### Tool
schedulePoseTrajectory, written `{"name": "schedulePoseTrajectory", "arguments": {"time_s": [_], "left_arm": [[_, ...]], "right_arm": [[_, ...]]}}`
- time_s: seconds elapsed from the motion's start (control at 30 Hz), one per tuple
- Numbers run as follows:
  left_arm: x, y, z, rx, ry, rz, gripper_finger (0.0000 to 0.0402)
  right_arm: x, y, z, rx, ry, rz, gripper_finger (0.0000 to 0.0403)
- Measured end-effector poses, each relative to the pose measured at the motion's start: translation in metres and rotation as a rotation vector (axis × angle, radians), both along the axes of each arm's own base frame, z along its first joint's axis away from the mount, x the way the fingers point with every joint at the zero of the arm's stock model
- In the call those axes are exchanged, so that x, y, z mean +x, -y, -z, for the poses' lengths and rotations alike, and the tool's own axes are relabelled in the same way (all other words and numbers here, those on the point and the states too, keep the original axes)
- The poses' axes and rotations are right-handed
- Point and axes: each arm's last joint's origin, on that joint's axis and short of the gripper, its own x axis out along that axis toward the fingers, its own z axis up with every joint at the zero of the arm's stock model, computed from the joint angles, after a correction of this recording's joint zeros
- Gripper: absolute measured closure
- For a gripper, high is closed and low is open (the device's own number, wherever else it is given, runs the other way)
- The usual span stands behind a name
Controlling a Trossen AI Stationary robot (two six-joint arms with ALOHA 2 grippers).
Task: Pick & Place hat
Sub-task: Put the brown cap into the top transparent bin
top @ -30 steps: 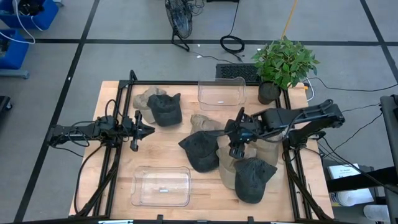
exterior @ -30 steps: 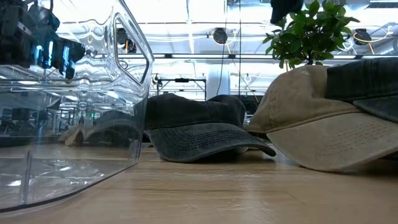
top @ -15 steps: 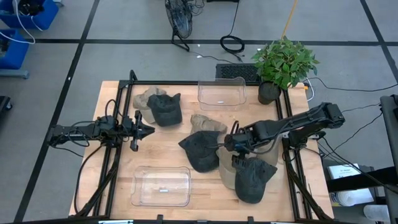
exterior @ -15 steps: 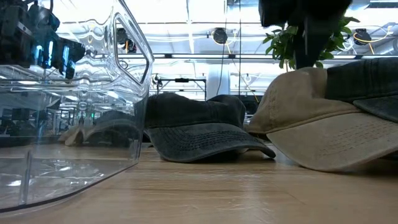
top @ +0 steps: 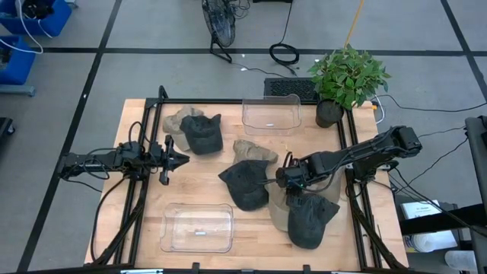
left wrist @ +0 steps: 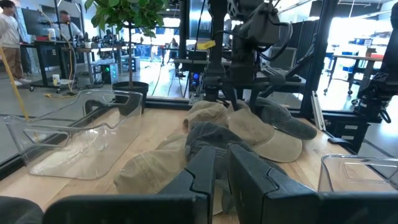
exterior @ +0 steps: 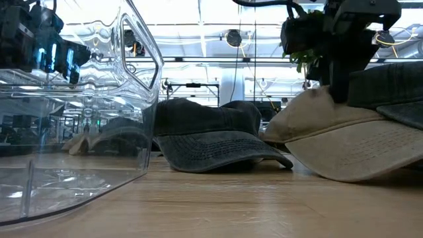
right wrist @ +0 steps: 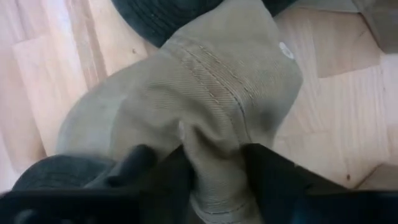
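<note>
Only the right wrist view shows the right tool (right wrist: 208,163) pinching the tan hat (right wrist: 205,93).

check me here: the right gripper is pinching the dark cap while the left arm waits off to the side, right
Not quite. The right gripper is closing on the tan cap, not the dark one; the right wrist view shows tan fabric bunched between its fingers. The left gripper does wait off to the side.
</note>
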Motion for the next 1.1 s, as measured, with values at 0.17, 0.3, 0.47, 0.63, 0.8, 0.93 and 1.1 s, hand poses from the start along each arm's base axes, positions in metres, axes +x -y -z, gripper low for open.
{"name": "schedulePoseTrajectory", "arguments": {"time_s": [0.17,0.3,0.47,0.63,0.8,0.93,1.1], "left_arm": [[0.0,0.0,0.0,0.0,0.0,0.0,0.0355],[0.0,0.0,0.0,0.0,0.0,0.0,0.0355],[0.0,0.0,0.0,0.0,0.0,0.001,0.0355],[0.0,0.0,0.0,0.0,0.0,0.001,0.0355],[0.0,0.0,0.0,0.0,-0.001,0.001,0.0355],[0.0,0.0,0.0,0.0,-0.001,0.001,0.0355],[0.0,0.0,0.0,0.0,0.0,0.0,0.0355]], "right_arm": [[-0.001,0.0,-0.009,0.01,0.033,0.012,0.0392],[-0.007,0.003,-0.032,-0.022,0.076,0.065,0.0397],[-0.017,0.008,-0.072,-0.077,0.173,0.11,0.04],[-0.024,0.013,-0.109,-0.169,0.262,0.128,0.0401],[-0.018,0.022,-0.14,-0.315,0.354,0.098,0.0402],[-0.003,0.038,-0.151,-0.407,0.419,0.074,0.0402],[0.019,0.069,-0.157,-0.528,0.484,0.025,0.0402]]}}
